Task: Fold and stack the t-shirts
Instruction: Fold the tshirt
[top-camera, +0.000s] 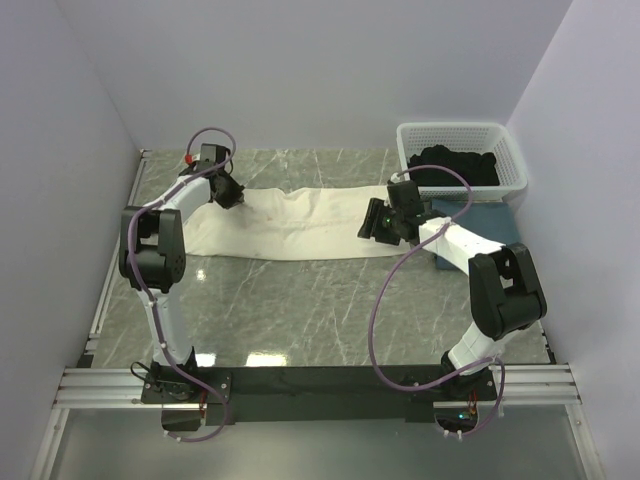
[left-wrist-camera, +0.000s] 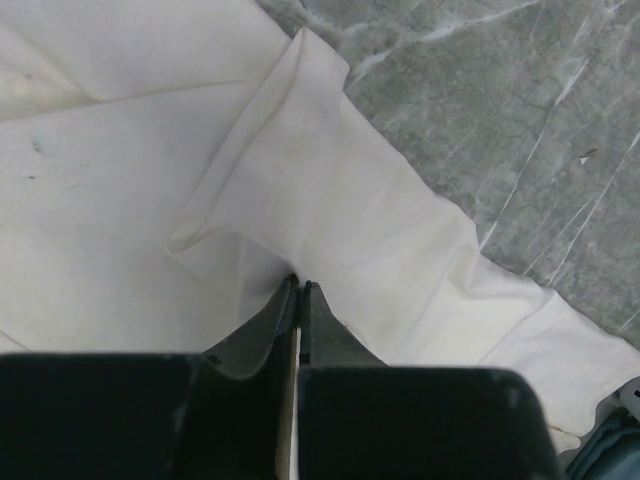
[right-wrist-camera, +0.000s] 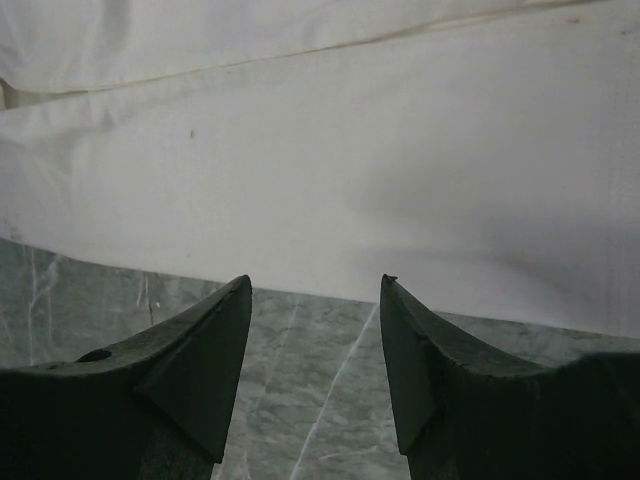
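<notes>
The cream-white t-shirt (top-camera: 300, 225) lies spread across the back of the marble table. My left gripper (top-camera: 232, 196) sits at its far left corner. In the left wrist view that gripper (left-wrist-camera: 300, 283) is shut on a raised fold of the cream cloth (left-wrist-camera: 120, 180). My right gripper (top-camera: 372, 228) hovers at the shirt's right end, open. In the right wrist view its jaws (right-wrist-camera: 315, 285) reach just over the cloth's edge (right-wrist-camera: 350, 150), with nothing between them. A slate-blue t-shirt (top-camera: 490, 215) lies at the right, partly hidden under the right arm. A black t-shirt (top-camera: 455, 165) fills the basket.
A white lattice basket (top-camera: 455, 128) stands at the back right corner against the wall. Grey marble table (top-camera: 300, 310) shows in front of the cream shirt. Walls close in on the left, back and right.
</notes>
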